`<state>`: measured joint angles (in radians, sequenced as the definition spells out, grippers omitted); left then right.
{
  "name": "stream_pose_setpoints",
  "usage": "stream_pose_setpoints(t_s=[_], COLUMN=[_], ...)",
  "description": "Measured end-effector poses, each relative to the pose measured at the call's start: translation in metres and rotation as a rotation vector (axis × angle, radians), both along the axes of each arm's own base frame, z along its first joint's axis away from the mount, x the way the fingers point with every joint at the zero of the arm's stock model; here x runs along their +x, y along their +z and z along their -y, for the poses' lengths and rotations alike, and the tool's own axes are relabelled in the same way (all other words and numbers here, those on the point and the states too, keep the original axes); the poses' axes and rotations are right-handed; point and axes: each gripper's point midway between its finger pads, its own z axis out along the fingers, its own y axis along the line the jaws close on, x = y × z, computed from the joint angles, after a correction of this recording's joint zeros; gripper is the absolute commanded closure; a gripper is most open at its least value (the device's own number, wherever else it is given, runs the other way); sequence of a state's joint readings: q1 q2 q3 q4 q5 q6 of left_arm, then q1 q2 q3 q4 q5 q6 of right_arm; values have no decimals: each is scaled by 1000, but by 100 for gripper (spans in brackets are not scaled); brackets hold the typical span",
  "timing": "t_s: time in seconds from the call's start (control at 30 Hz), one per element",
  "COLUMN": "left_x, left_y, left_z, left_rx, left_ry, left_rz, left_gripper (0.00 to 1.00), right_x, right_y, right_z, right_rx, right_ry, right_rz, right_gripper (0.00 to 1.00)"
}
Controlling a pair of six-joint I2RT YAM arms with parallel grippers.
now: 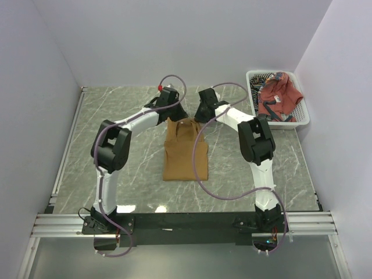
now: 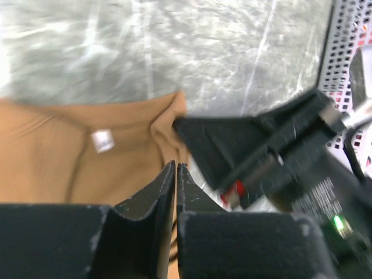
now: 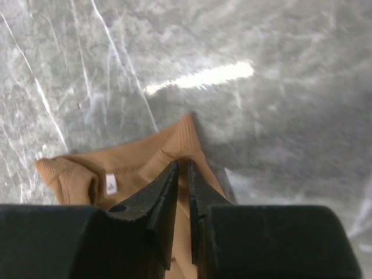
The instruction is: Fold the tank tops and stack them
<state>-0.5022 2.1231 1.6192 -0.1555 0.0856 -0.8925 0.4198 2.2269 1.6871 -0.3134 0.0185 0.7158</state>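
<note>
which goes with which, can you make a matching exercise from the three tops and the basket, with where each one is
1 tan top
2 red top
3 striped top
4 basket

a far right corner of the table
b on top in the basket
c flat on the middle of the table
d back of the basket, partly under another top

Pairs: 1-c, 2-b, 3-d, 4-a

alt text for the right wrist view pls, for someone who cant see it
The right gripper, its two black fingers nearly shut, appears to pinch the shoulder edge of a mustard-tan tank top lying on a grey marble table. A small white label shows on the cloth, to the left of the fingers.
</note>
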Motion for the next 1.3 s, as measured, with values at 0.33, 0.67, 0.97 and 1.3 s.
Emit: stream_pose_setpoints(t_s=[0.33,0.67,0.97,1.3], left_x=[-87,-199,-258,-287], left_y=[-8,-18,-34,-55], left_z=[-73,-130,-133,-120], left_rx=[127,128,78,38], left_ry=[105,118,62,-22], left_rz=[-108,-173,-233,-302], left_gripper=[78,55,51,47], right_x=[6,3,-32,-205], right_y=[-10,3,91,45], right_z=[-8,0,26,85], right_rx=[-94,-144,-135,-76], right_ry=[14,37,17,45], right_rz=[-2,25,126,-29], right_gripper=[78,49,48,52])
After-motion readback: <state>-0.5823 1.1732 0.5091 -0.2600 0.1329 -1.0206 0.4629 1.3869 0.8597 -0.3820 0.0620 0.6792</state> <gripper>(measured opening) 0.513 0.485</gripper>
